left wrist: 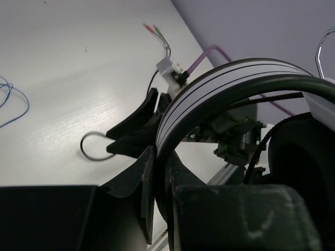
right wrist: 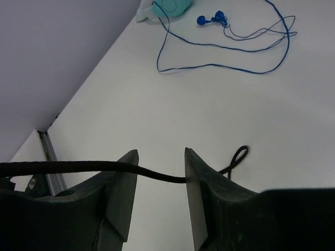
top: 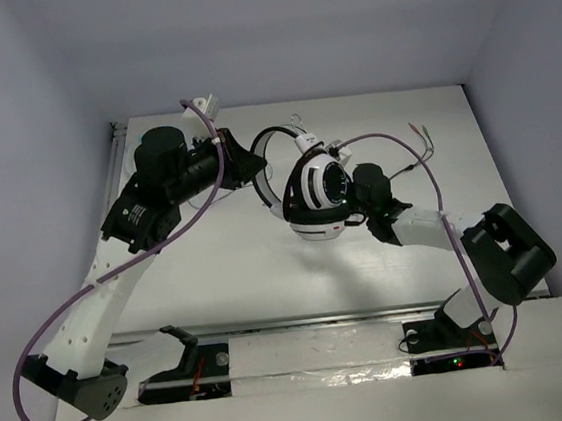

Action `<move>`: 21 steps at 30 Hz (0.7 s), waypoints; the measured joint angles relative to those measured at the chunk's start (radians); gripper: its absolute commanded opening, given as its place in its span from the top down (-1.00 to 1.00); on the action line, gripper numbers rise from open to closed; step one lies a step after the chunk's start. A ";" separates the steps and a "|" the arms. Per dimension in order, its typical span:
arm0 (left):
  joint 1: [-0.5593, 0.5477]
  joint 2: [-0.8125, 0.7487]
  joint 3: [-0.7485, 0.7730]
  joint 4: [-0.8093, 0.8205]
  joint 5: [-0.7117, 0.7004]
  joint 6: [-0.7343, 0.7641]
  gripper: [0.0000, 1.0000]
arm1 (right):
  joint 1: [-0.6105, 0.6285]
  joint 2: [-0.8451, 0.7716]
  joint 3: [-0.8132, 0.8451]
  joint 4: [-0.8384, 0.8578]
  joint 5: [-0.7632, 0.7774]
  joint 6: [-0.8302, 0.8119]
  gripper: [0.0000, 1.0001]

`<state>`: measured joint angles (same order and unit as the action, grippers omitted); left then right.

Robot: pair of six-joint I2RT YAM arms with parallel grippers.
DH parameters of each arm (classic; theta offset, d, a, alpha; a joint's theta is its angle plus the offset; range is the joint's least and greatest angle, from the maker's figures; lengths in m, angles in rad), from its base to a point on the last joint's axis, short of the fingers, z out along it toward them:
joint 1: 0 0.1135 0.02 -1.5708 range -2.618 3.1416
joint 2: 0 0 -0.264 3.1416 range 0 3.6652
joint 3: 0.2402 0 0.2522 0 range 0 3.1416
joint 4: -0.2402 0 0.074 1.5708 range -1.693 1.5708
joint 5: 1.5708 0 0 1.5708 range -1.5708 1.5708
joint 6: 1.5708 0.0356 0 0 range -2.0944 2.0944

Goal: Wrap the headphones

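Table: white, my two bases at its near edge.
Headphones: held up off the table, mid-scene, between my two arms; striped cups hang on the right-arm side, the band arcs toward my left gripper.
Left gripper: jaws pinching the band, which runs up between my fingers.
Right gripper: jaws spread; the cable lies across the gap, touching the right finger's inner face, not clamped.
Blue cable: loose loops far off, a teal cup beside them; not mine to wrap.
Step, I judge: securing the cable before winding.
Next move calls for: closing my right jaws on the cable, then leading it round the band while my left keeps steady.
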<state>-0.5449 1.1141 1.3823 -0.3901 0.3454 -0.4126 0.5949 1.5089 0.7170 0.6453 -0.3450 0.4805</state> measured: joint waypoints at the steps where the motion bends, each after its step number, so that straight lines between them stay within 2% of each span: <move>1: 0.005 0.005 0.015 0.001 0.006 -0.005 1.00 | 0.000 0.008 0.000 0.013 -0.004 0.000 0.05; 10: 0.019 0.080 0.140 0.015 0.074 -0.059 1.00 | 0.000 0.109 0.000 0.087 -0.053 0.023 0.05; 21: 0.030 0.141 0.208 0.054 0.086 -0.116 1.00 | 0.000 0.198 0.002 0.204 -0.124 0.093 0.09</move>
<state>-0.5148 1.2552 1.5906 -0.3363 0.4313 -0.5289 0.5949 1.7065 0.7193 0.8494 -0.4686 0.5732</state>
